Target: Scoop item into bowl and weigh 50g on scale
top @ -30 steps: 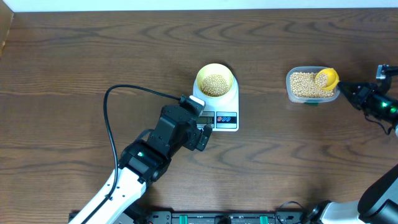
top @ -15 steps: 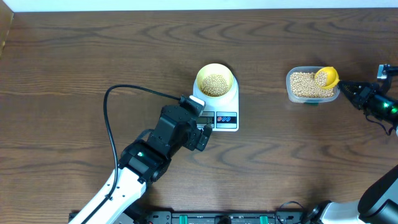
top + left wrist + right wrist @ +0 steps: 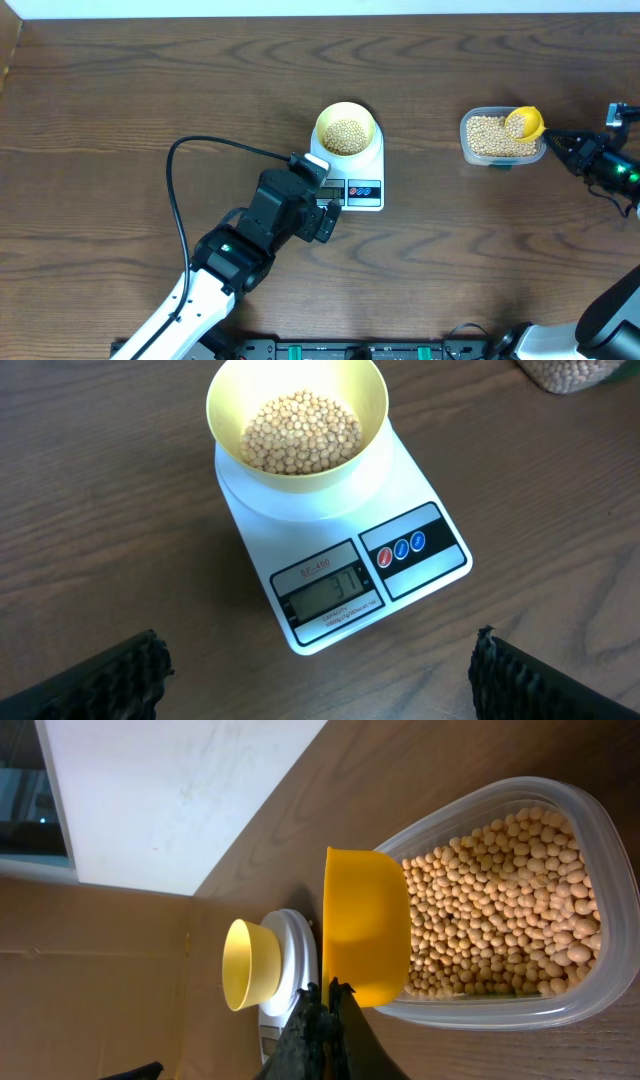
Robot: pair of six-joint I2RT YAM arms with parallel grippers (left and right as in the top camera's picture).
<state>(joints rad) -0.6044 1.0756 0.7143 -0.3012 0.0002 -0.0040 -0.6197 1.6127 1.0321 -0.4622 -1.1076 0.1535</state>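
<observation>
- Small round pale yellow bowl (image 3: 346,131): stands upright on the round platform at the far end of the scale, part-filled with beans.
- Small round tan-beige beans (image 3: 299,433): one heap lies in the bottom of the bowl, well below its rim. A larger mass fills the tub at the table's right side.
- White rectangular digital kitchen scale (image 3: 362,187): lies flat near the middle of the dark brown wooden table (image 3: 120,90). In the left wrist view its small display (image 3: 331,588) reads 31, and three round buttons, one red and two blue, sit beside it at the front edge.
- Clear rounded-rectangular plastic tub (image 3: 478,150): stands well apart from the scale, to its right. It holds beans.
- Bright yellow plastic scoop (image 3: 365,925): tilted on its side above the right end of the tub. In the overhead view some beans lie inside it.
- Left gripper (image 3: 325,218): hovers over the table just in front of the scale's front-left corner, touching nothing. Its two black fingers (image 3: 110,680) stand spread wide at the lower corners of the left wrist view, with the scale and bowl framed between them.
- Right gripper (image 3: 558,143): reaches in from the table's right edge to the tub's right end. Its fingers are drawn together, pinching the scoop at its rear edge.
- Black cable (image 3: 175,200): loops over the table from the left arm's wrist.
</observation>
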